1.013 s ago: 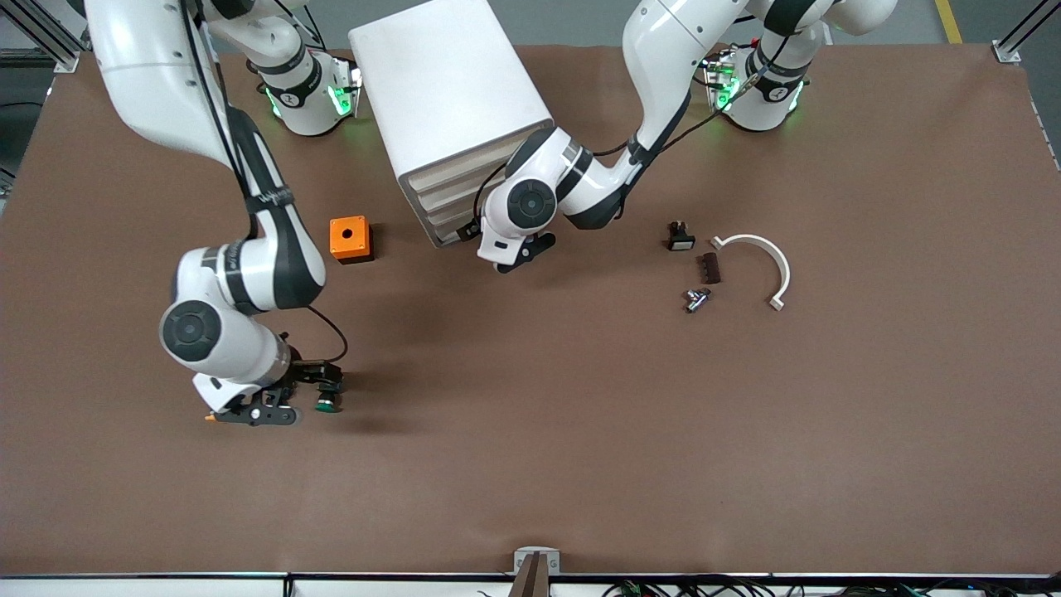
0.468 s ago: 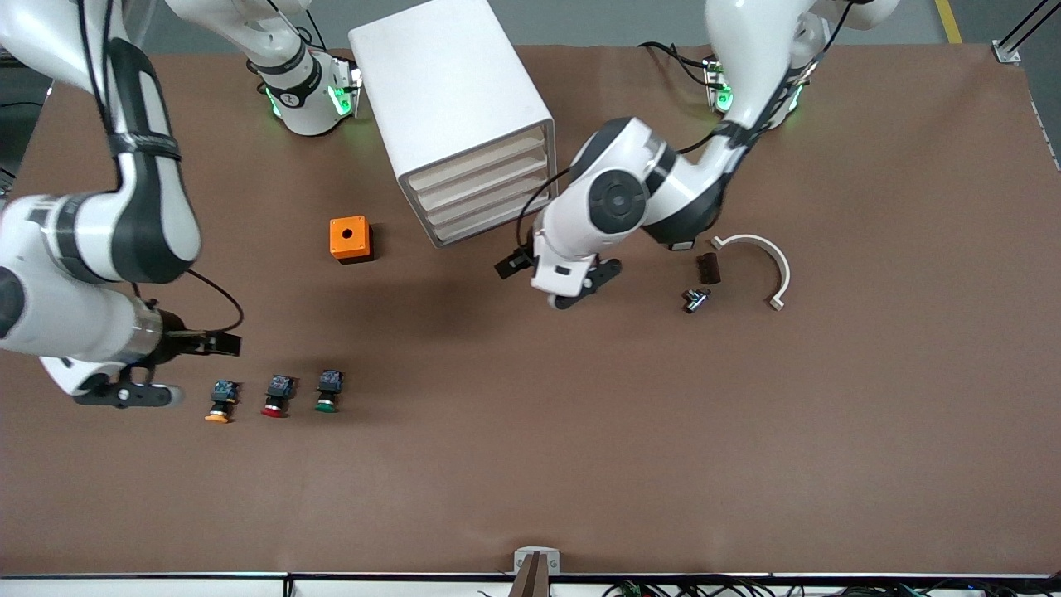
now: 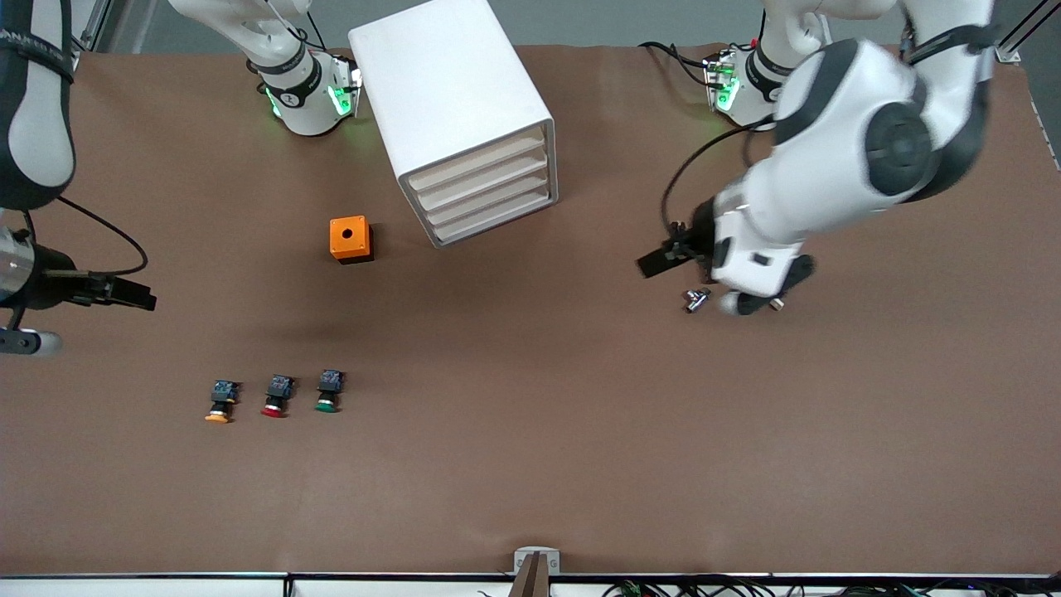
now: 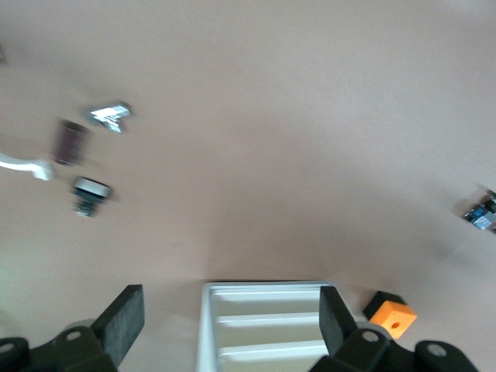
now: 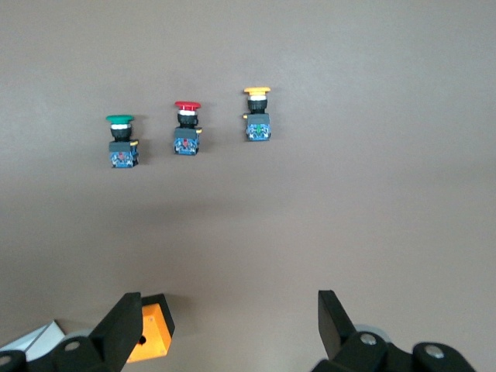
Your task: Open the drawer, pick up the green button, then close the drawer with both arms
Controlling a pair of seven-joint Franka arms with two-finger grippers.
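The green-capped button [image 3: 328,403] stands on the table in a row with a red-capped [image 3: 275,407] and an orange-capped one [image 3: 217,412]. It also shows in the right wrist view [image 5: 121,142]. The white cabinet [image 3: 452,91] has all its drawers [image 3: 489,195] shut. My right gripper [image 3: 75,319] is open and empty, high over the right arm's end of the table. It shows in its own view [image 5: 225,310]. My left gripper [image 3: 713,282] is open and empty over small parts. The drawer fronts [image 4: 267,325] show between the jaws of the left gripper [image 4: 232,306].
An orange box [image 3: 351,239] with a hole in its top sits beside the cabinet. Under the left gripper lie a metal piece [image 3: 695,298], a brown block [image 4: 70,142], a black part [image 4: 91,192] and a white curved bracket [image 4: 19,164].
My right gripper left the row of buttons and rose away toward the right arm's end. My left gripper left the drawer fronts and moved up over the small parts.
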